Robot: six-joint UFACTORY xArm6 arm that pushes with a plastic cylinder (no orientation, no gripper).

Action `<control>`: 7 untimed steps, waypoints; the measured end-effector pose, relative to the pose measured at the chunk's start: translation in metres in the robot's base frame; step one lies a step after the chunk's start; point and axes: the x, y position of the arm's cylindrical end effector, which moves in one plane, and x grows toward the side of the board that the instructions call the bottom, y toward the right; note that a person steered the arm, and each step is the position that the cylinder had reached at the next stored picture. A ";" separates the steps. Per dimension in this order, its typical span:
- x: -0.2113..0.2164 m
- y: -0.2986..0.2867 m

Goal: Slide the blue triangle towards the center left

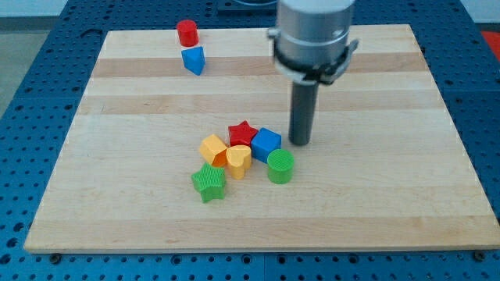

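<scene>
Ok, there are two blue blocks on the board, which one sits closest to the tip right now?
The blue cube in the central cluster, just left of my tip. The blue triangle sits far off near the view's top, below the red cylinder.

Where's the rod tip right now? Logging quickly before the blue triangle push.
My tip: holding nothing, on the wooden board, right of the blue cube, far from the blue triangle block.
</scene>
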 end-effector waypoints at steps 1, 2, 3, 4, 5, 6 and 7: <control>-0.082 0.013; -0.162 -0.017; -0.196 -0.077; -0.165 -0.139; -0.147 -0.186; -0.166 -0.220; -0.203 -0.231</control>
